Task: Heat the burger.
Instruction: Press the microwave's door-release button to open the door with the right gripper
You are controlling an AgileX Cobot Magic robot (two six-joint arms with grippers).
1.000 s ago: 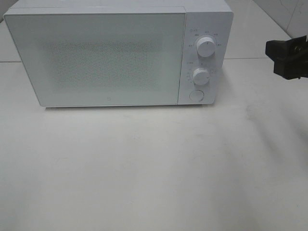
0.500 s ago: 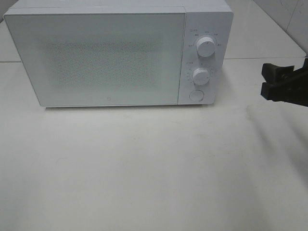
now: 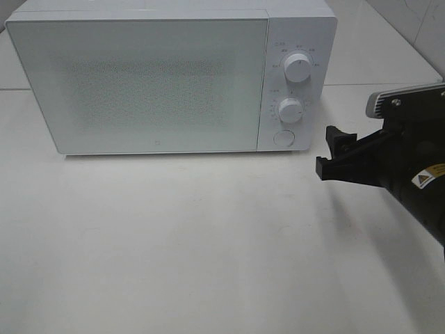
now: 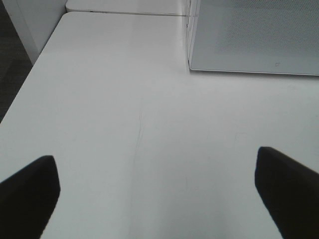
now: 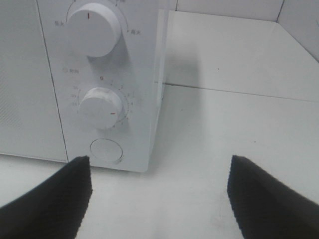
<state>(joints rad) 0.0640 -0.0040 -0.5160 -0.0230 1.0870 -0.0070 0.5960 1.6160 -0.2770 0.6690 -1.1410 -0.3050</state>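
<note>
The burger is not seen in any view; whether it sits behind the frosted door (image 3: 146, 83) of the microwave (image 3: 299, 21) cannot be told, since the door is shut and nothing shows through it. The right hand (image 3: 328, 149) is held just beside the control panel, level with the round button (image 3: 283, 138), its fingers set apart with nothing between them. The left hand (image 4: 154, 164) is seen low over the bare desk (image 3: 208, 243), towards the side of the door away from the panel, its fingers likewise spread wide and empty. The step in hand is judged to be a press or a turn at the panel: either the round button, probably the door release, or the lower knob (image 3: 290, 110) above it. For a press, one fingertip is best brought squarely onto the button's middle and pushed straight in, so that the casing is not shoved back across the desk. For a turn, the knob is to be centred between the fingers before they are closed, and the upper knob (image 3: 299, 67) is to be left untouched.
</note>
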